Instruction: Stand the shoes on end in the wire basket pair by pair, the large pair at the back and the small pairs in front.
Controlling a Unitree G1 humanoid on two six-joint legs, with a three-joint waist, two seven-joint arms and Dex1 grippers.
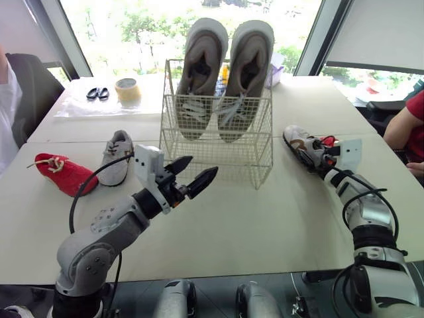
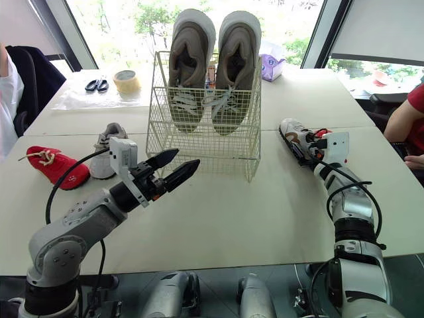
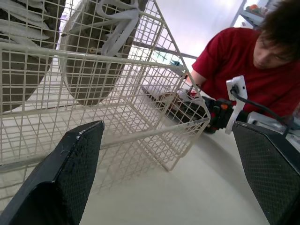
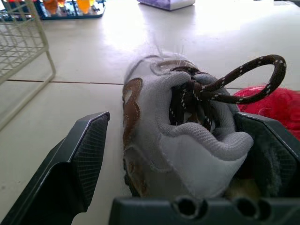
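Note:
The wire basket (image 1: 218, 151) stands mid-table with the large tan pair (image 1: 202, 73) upright on end at its back. My left gripper (image 1: 201, 167) hovers open and empty just in front of the basket's front left corner. A small grey-and-brown shoe (image 4: 178, 140) lies on the table to the right. My right gripper (image 4: 173, 119) is open, with one finger on each side of that shoe's heel. A small red shoe (image 4: 276, 101) lies just beyond it. Left of the basket lie another red shoe (image 1: 63, 173) and a grey shoe (image 1: 117, 156).
A tape roll (image 1: 127, 88) and black scissors (image 1: 97, 93) sit at the back left, and a tissue pack (image 2: 271, 66) at the back right. A person in red (image 1: 407, 126) sits at the right edge; another person (image 1: 8, 99) is at the left.

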